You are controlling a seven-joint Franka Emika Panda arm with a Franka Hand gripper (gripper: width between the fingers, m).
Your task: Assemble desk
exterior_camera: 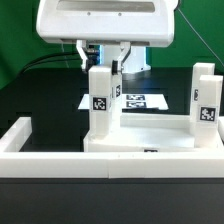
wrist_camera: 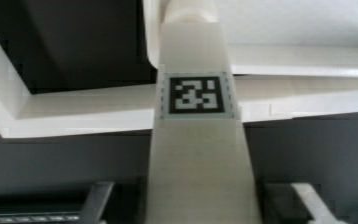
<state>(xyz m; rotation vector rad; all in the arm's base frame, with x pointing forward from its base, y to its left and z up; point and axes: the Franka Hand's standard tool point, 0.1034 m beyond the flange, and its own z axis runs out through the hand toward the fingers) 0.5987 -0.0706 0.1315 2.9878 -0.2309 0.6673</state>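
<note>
The white desk tabletop (exterior_camera: pixel 150 143) lies flat behind the front wall. Two white square leg posts with black-white tags stand upright on it: one at the exterior view's left (exterior_camera: pixel 100 105) and one at the right (exterior_camera: pixel 205 100). My gripper (exterior_camera: pixel 113 68) hangs at the top of the left leg. In the wrist view that leg (wrist_camera: pixel 197 95) runs up the middle with its tag facing the camera, and the tabletop (wrist_camera: pixel 309 95) lies beyond it. My gripper (wrist_camera: pixel 197 205) is closed on the leg. Its white fingers (wrist_camera: pixel 101 200) stand on either side of the leg, gripping it.
The long low white border wall (exterior_camera: pixel 90 166) runs along the front and turns back at the exterior view's left (exterior_camera: pixel 15 135). The marker board (exterior_camera: pixel 145 100) lies on the black table behind the tabletop. The arm's white body (exterior_camera: pixel 105 20) fills the top of the exterior view.
</note>
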